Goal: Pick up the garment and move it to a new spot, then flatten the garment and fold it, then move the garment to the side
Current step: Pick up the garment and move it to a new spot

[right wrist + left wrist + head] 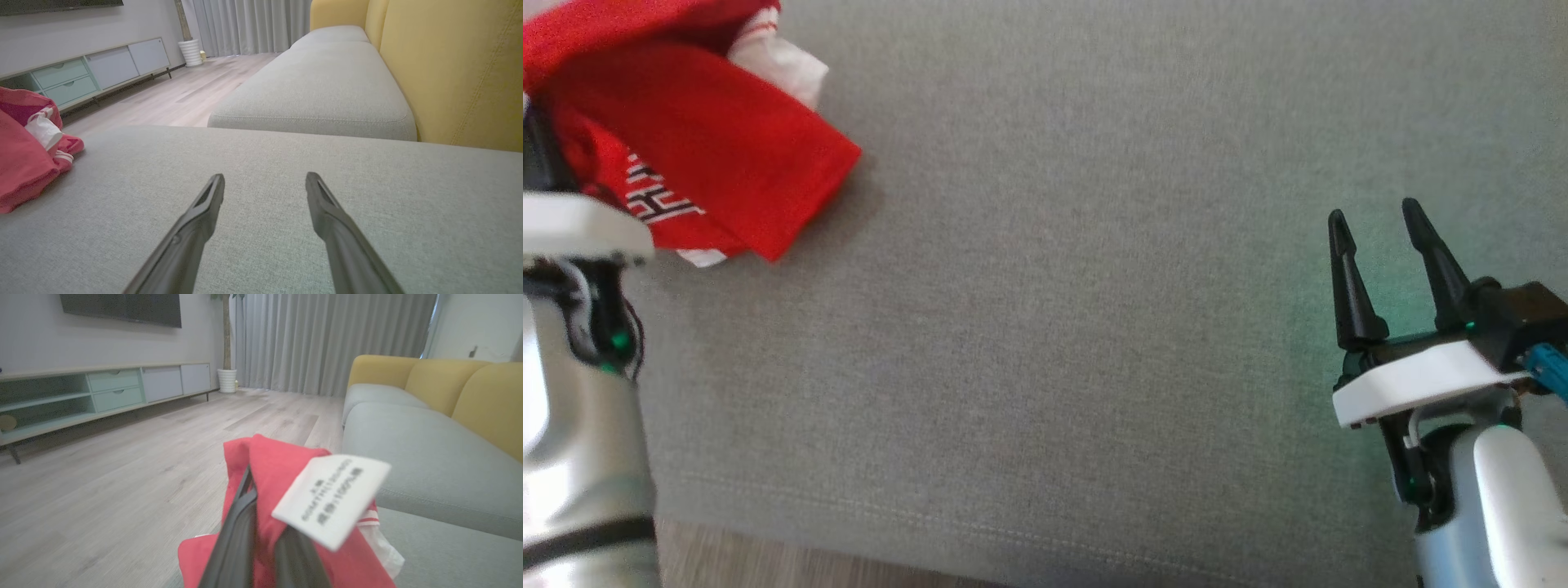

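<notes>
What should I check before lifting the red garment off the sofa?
1. Left gripper shut on the garment: ok.
2. Right gripper open, holding nothing: ok.
3. Room on the sofa cushion to lay the garment down: ok.
4. How many layers the grip has caught: cannot tell.
5. Garment flat: not ok, it is bunched up.

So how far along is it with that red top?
Barely started. Nothing looks finished: the red garment is bunched up at a corner of the grey cushion. In hand: the left gripper is shut on its cloth; the right gripper is open and empty. Left: moving, flattening, folding, setting aside.
</notes>
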### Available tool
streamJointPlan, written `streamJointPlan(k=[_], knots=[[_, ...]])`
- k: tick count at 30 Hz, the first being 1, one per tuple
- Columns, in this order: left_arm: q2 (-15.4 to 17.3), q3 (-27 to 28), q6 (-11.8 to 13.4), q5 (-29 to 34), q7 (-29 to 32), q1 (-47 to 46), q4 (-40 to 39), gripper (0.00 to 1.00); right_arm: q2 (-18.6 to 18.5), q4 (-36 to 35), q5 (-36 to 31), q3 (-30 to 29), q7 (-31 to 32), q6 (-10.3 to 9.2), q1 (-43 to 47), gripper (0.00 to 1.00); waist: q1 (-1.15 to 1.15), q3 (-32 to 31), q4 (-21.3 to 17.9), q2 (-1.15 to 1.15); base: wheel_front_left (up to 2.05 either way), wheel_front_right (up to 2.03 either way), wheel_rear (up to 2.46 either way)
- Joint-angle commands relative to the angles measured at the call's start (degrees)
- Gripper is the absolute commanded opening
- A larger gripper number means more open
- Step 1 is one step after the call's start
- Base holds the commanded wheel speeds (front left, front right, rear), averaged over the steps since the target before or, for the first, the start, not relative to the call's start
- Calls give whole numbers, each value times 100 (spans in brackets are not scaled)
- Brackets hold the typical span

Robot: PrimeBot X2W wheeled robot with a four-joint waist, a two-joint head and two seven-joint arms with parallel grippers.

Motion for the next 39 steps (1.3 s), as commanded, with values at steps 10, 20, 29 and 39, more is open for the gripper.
streamJointPlan(k=[10,20,29,39], knots=[[-261,-67,-34,125,142,1664,-2256,0,92,-20,239,17,-210,-4,428,100,0,-1078,-155,0,0,0,0],[-616,-514,86,-18,774,3033,-3679,0,95,-86,405,39,-196,-4,676,100,0,-1329,-571,0,0,0,0],[-736,-1784,-65,-281,1012,2947,-3860,0,96,-210,519,172,-201,-4,499,100,0,-900,-1372,0,0,0,0],[-757,-3247,-248,-488,1074,1453,-3098,0,96,-126,780,421,-473,-4,121,100,0,-108,-2538,0,0,0,0]])
